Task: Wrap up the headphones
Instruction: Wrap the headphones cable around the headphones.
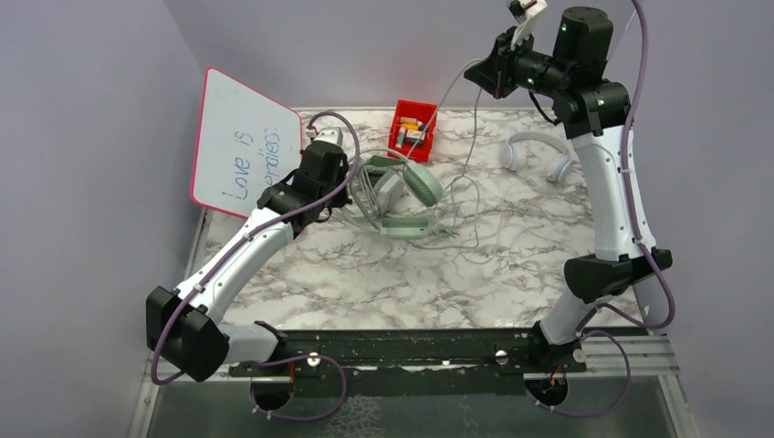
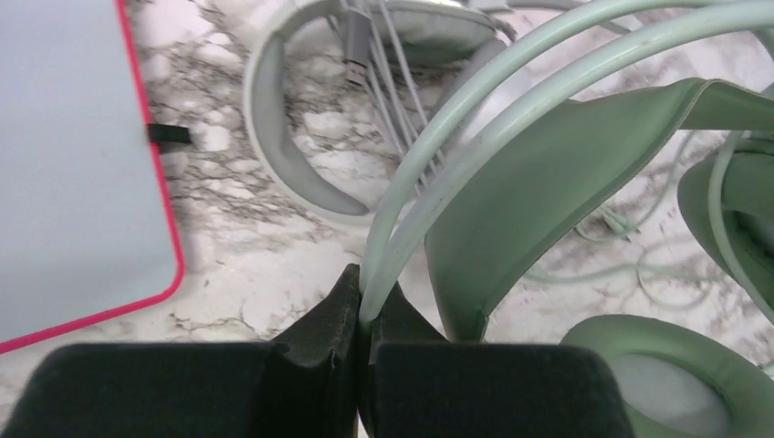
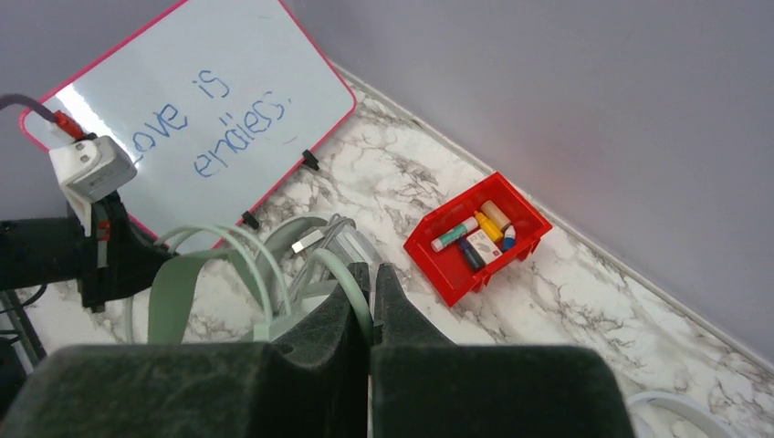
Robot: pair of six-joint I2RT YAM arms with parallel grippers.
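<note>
Left hand: pinching mint-green headset by its thin band.
Right hand: raised, pressed together on cable.
Hidden: grey-white headset, partly.

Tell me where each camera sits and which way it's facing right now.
Top: fixed above and behind the bases, looking down on the table; both arms show.
Left wrist: low over the table, facing the mint headset; left pincer shut on its band.
Right wrist: raised high, looking down at the whiteboard and bin; right pincer shut on a cable; the left arm shows too.
Shared: all three see the whiteboard and mint headset.
</note>
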